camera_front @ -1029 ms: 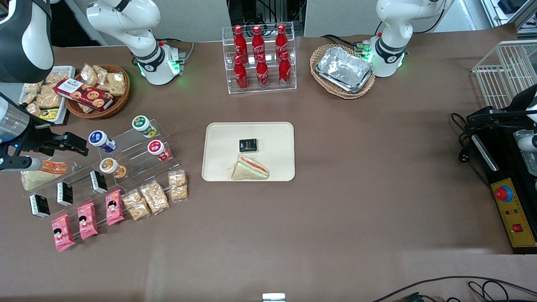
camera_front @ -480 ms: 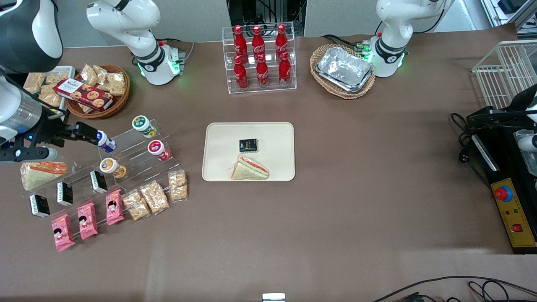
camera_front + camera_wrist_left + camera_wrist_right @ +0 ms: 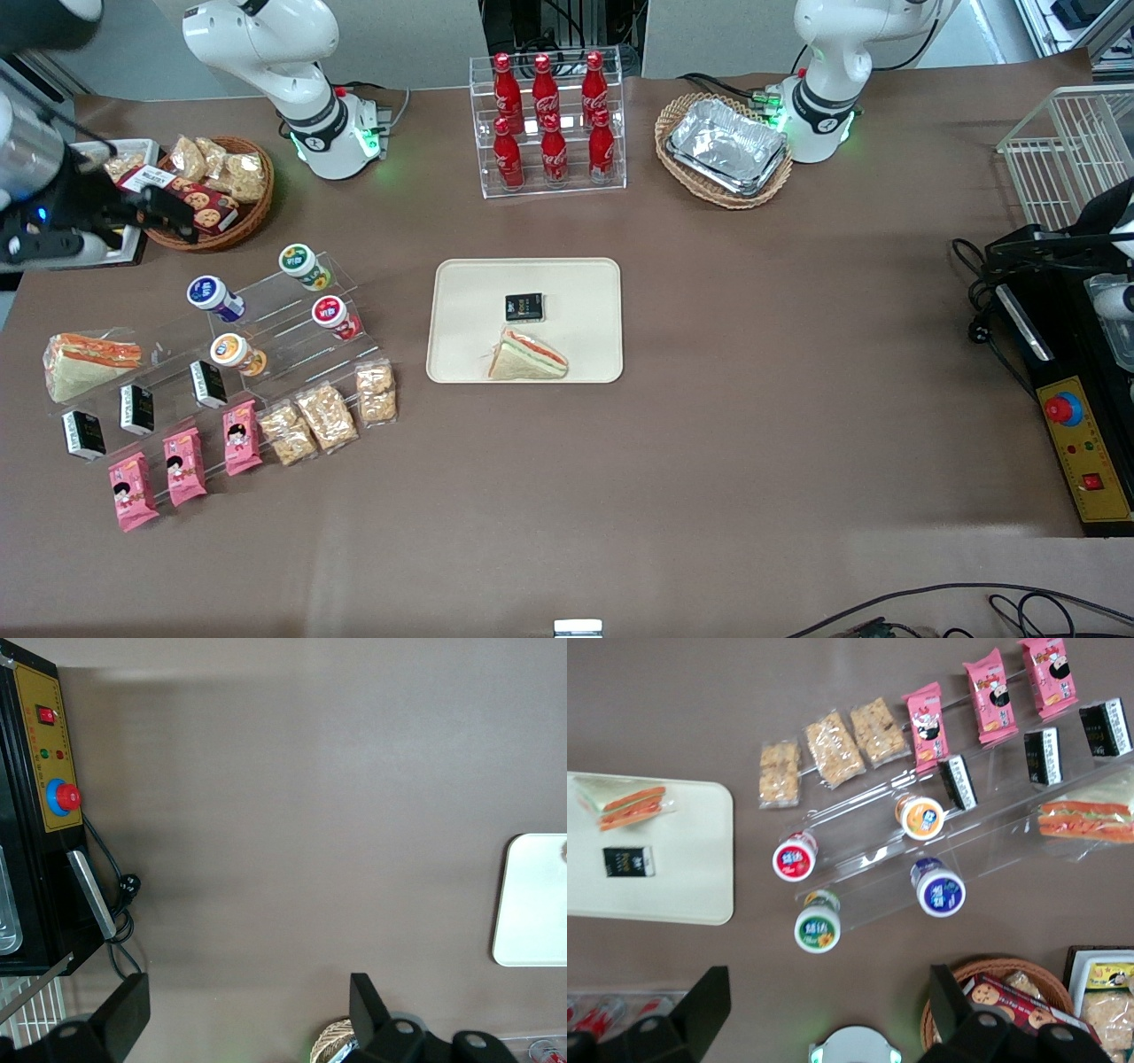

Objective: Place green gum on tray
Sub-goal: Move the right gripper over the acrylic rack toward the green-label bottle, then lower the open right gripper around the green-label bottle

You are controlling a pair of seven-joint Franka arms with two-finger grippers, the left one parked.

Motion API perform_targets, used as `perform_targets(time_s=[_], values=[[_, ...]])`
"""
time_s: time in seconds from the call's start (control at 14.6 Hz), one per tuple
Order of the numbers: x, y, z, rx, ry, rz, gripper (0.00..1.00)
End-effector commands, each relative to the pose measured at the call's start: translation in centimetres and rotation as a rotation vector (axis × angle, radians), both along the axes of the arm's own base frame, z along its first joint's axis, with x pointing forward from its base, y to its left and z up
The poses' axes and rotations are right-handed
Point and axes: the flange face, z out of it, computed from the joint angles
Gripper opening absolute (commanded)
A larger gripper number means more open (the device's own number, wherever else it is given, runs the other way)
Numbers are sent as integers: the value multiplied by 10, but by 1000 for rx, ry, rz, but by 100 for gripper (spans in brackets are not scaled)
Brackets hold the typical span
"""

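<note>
Green gum label-up in wrist view, spread jaws of gripper above cookie basket.

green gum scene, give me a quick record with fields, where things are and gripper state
green gum: on the clear tiered stand, top step, not gripped
tray: nearer the table's middle, apart from the stand
on tray: wrapped sandwich, small black packet
neighbours on stand: blue-lidded bottle, red-lidded bottle, orange-lidded bottle
gripper: open, empty, over the wicker snack basket, farther from the front camera than the gum
task status: gum not yet picked
</note>
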Motion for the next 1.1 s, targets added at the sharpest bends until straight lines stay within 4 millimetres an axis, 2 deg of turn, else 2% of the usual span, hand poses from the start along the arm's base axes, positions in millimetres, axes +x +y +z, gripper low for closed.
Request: perform_targets(time_s=[0.0, 0.14, 0.34, 0.55, 0.82, 1.03], values=[[-34, 2, 20, 32, 6, 4, 100], [-54, 3, 22, 35, 2, 6, 100], [-75, 2, 4, 33, -9, 6, 100], [-92, 7, -29, 35, -38, 15, 100], [-117, 38, -79, 1, -68, 62, 100], [-131, 37, -119, -4, -99, 60, 100]])
